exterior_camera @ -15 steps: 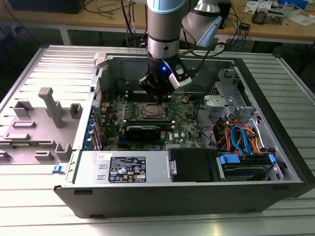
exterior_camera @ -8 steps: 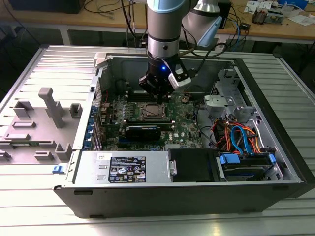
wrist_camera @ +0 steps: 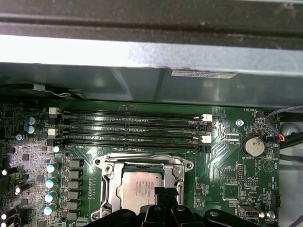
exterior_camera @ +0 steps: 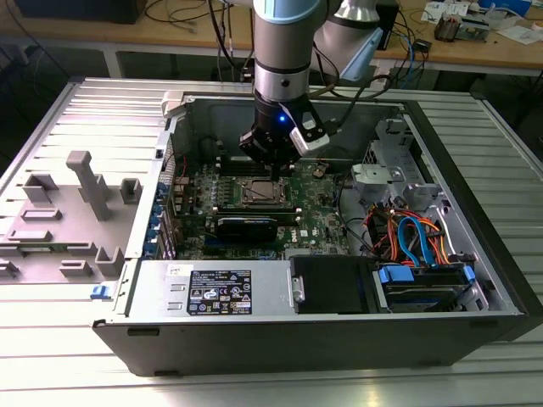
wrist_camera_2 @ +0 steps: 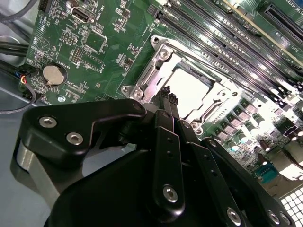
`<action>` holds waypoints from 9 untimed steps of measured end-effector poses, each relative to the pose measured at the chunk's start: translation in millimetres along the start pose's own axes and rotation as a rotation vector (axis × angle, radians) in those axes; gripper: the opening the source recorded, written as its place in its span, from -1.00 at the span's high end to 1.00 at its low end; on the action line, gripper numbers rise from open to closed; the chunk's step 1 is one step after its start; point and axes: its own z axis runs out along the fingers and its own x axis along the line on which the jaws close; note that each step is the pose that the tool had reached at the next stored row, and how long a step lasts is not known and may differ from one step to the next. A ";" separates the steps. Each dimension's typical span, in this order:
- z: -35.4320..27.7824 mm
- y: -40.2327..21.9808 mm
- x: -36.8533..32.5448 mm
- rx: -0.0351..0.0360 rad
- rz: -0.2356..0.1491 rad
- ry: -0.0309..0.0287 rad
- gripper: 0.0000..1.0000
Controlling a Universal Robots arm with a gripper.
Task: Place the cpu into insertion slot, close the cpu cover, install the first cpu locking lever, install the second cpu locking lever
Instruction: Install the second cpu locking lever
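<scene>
The cpu (wrist_camera: 137, 191) lies flat in the insertion slot (wrist_camera: 110, 201) on the green board, its silver-grey top showing. The cpu cover (wrist_camera: 142, 165) lies down around it as a silvery frame; in the second wrist view the cpu (wrist_camera_2: 189, 87) shows bright through the cover (wrist_camera_2: 161, 59). A thin lever wire (wrist_camera_2: 201, 64) runs along one side of the socket. My gripper (wrist_camera_2: 168, 97) hovers just above the socket's edge, fingers together with nothing between them. In the exterior view the gripper (exterior_camera: 270, 168) hangs over the socket (exterior_camera: 259, 193) inside the open computer case.
Memory slots (wrist_camera: 128, 130) run beside the socket, with a coin battery (wrist_camera: 252, 145) near them. A black card (exterior_camera: 246, 225), a power supply (exterior_camera: 212, 290), coloured cables (exterior_camera: 416, 237) and the case walls (exterior_camera: 475, 212) ring the board. A grey fixture tray (exterior_camera: 76, 212) sits at the exterior view's left.
</scene>
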 end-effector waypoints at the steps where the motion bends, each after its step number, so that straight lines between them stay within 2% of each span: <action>1: 0.0 -0.3 0.0 -0.0001 0.000 0.0000 0.79; 9: 0.0 -0.5 0.4 0.0000 0.000 0.0000 0.79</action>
